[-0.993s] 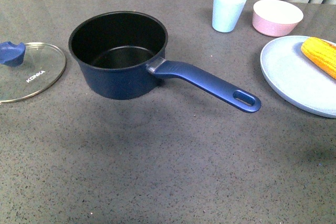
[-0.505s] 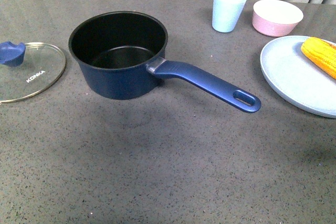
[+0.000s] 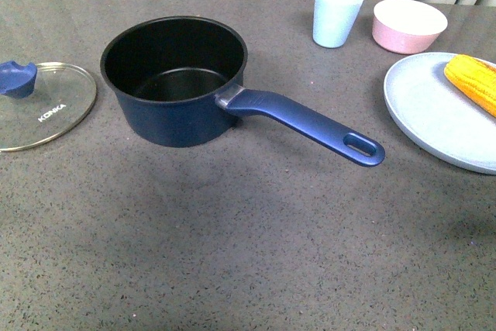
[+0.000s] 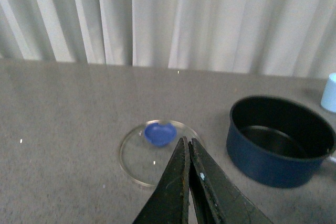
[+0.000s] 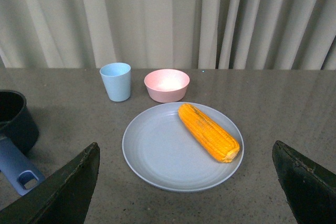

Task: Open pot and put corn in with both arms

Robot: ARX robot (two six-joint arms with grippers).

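Observation:
The navy pot (image 3: 175, 83) stands uncovered on the dark table, black inside and empty, its long handle (image 3: 310, 124) reaching toward the right. Its glass lid (image 3: 40, 106) with a blue knob lies flat to the pot's left. The corn (image 3: 473, 81) rests on a pale blue plate (image 3: 434, 118) at the right edge. No arm shows in the front view. My left gripper (image 4: 188, 142) is shut with nothing in it, held above the table short of the lid (image 4: 157, 153); the pot (image 4: 278, 140) is beside it. My right gripper (image 5: 186, 163) hangs wide open short of the plate (image 5: 163, 153) and the corn (image 5: 209, 132).
A light blue cup (image 3: 338, 14) and a pink bowl (image 3: 409, 25) stand at the back right, behind the plate. Pale curtains close off the far edge of the table. Bare tabletop lies in front of the pot.

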